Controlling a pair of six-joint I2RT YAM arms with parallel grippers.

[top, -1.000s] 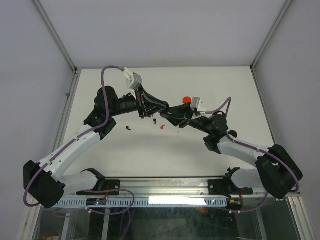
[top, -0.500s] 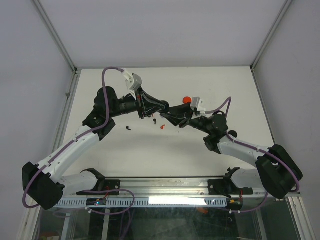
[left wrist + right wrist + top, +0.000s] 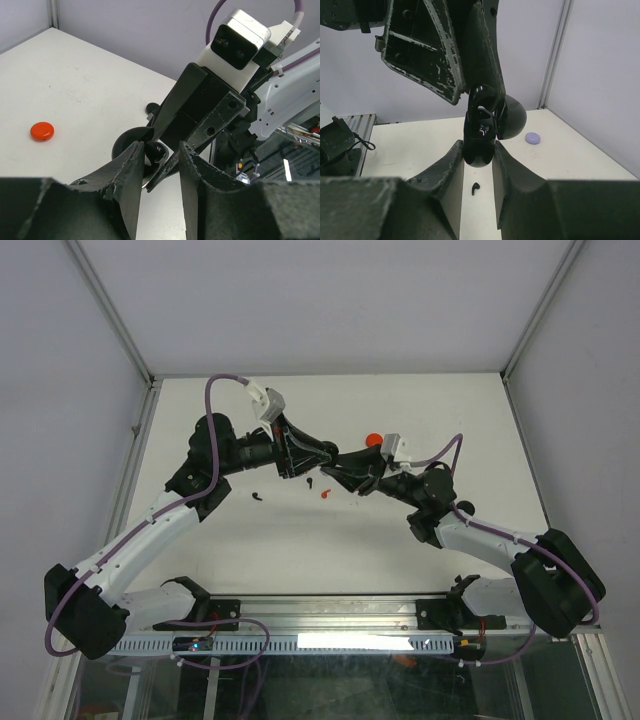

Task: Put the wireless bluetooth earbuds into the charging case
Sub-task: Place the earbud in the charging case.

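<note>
Mid-insertion: the black case is being held up and several buds are lying loose.
Right gripper (image 3: 479,149) is clamping the open black charging case (image 3: 481,125) above the table (image 3: 420,540), mid-scene. Left gripper (image 3: 161,151) is hovering right at the case, jaws parted, with nothing showing between them. Can't tell whether a bud is sitting inside, since the interior is reading as glossy black only. Lying loose just near of the grippers are a red earbud (image 3: 324,494), a black earbud (image 3: 310,483) and a second black earbud (image 3: 257,496) further left, so I'm judging most of the job is remaining. Red case (image 3: 42,131) is sitting just far of the grippers. Lavender case (image 3: 532,138) is showing only in the right wrist view, beyond the black one. I'm not seeing any readable brand, label or writing.
</note>
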